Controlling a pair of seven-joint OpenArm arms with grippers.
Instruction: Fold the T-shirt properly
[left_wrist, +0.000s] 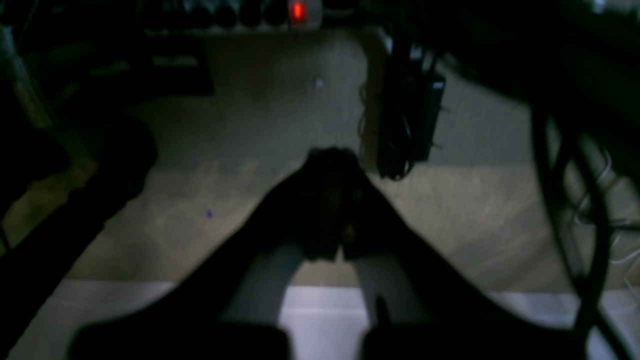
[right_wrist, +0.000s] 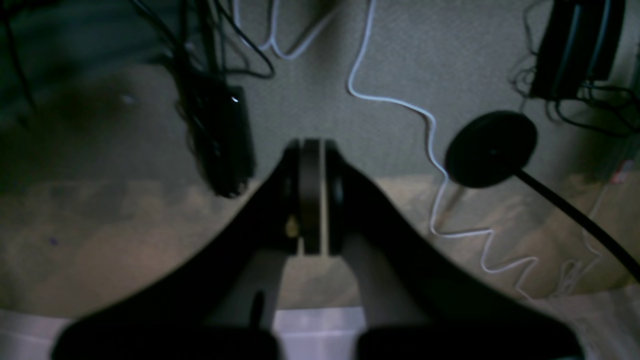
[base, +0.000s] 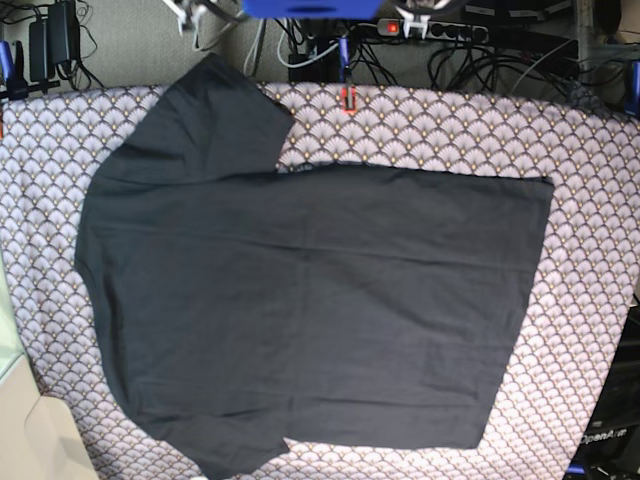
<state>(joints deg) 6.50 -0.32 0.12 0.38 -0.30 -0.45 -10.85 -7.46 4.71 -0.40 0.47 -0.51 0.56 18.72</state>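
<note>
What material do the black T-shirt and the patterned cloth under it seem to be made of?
T-shirt: probably a soft knit such as cotton; matte black, lying limp with shallow wrinkles and no sheen. Tablecloth: apparently a thin printed fabric, purple-white scallop pattern, flat and matte; whether it is woven cloth or coated cannot be told.

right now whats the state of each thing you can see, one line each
T-shirt: spread flat and unfolded on the tablecloth, both sleeves out, collar end toward the base view's left
tablecloth: lying flat under the shirt
left gripper: shut, empty, off the table over the floor
right gripper: shut, empty, off the table over the floor
power strip: switch lit red
</note>
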